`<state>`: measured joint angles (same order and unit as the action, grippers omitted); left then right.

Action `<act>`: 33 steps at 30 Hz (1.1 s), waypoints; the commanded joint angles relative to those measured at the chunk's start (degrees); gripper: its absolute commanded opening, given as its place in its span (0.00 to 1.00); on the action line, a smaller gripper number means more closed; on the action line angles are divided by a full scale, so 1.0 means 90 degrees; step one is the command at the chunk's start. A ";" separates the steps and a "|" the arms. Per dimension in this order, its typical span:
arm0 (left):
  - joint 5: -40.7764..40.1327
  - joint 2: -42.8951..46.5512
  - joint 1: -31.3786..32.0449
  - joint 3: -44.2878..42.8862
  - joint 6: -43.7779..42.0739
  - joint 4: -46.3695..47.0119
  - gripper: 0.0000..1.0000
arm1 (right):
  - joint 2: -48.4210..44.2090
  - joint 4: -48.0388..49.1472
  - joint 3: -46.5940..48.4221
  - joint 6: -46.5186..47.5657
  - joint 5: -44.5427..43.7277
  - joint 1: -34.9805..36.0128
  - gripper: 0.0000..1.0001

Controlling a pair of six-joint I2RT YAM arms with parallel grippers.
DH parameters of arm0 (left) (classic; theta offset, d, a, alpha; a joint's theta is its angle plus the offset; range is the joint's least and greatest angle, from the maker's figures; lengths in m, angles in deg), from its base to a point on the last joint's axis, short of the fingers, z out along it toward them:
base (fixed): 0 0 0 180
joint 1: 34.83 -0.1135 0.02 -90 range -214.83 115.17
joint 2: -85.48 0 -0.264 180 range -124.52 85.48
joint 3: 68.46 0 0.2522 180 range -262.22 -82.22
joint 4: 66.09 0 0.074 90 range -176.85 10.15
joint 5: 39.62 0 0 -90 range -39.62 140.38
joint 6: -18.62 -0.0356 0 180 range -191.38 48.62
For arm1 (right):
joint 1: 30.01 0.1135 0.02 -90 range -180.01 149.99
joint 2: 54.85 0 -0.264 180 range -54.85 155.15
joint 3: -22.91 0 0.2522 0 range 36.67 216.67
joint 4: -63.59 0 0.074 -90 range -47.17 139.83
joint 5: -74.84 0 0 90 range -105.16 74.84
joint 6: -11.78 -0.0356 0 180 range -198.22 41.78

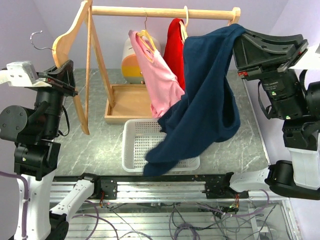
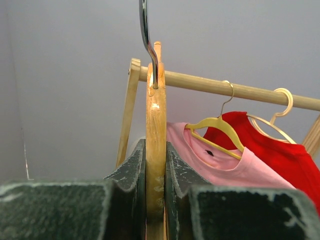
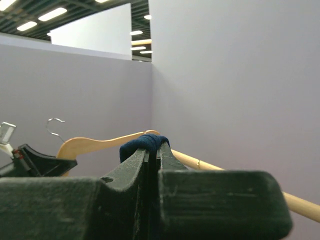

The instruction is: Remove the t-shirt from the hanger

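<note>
- Grey marble table, lilac walls; white basket nearest.
- Navy t-shirt dangles over the basket, pinched in the right gripper.
- Left gripper clamps the bare wooden hanger. Shirt and hanger look separated; next probably lower and release the shirt.
- Rack behind.

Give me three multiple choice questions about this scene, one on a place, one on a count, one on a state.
1. The navy t-shirt's lower end hangs over: A the white basket; B a cardboard box; C a chair.
2. Garments on hangers on the rail: A one; B two; C three.
3. The left hand is: A open; B shut on the wooden hanger; C shut on a shirt.
A: its hem dangles above the basket. B: only the pink shirt and red shirt. B: its fingers press the hanger's sides.
</note>
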<state>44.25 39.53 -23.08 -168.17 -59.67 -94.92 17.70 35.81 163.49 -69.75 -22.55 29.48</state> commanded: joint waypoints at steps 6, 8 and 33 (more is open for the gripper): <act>0.0022 -0.0097 -0.0007 0.0211 -0.0051 0.0104 0.07 | 0.0066 0.0501 -0.1113 0.0263 -0.0668 0.0017 0.00; 0.0078 -0.0135 -0.0007 0.0231 -0.0053 0.0102 0.07 | 0.0216 0.0404 -0.1048 0.0259 -0.0675 0.0014 0.00; 0.0350 -0.0517 -0.0007 -0.0114 -0.0245 -0.0469 0.07 | -0.1379 -0.0449 -0.5163 -0.2475 -0.0074 0.0020 0.00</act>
<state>45.32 36.75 -23.08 -167.67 -60.55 -96.08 11.13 35.02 126.55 -81.66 -20.39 29.54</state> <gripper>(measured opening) 0.198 0.029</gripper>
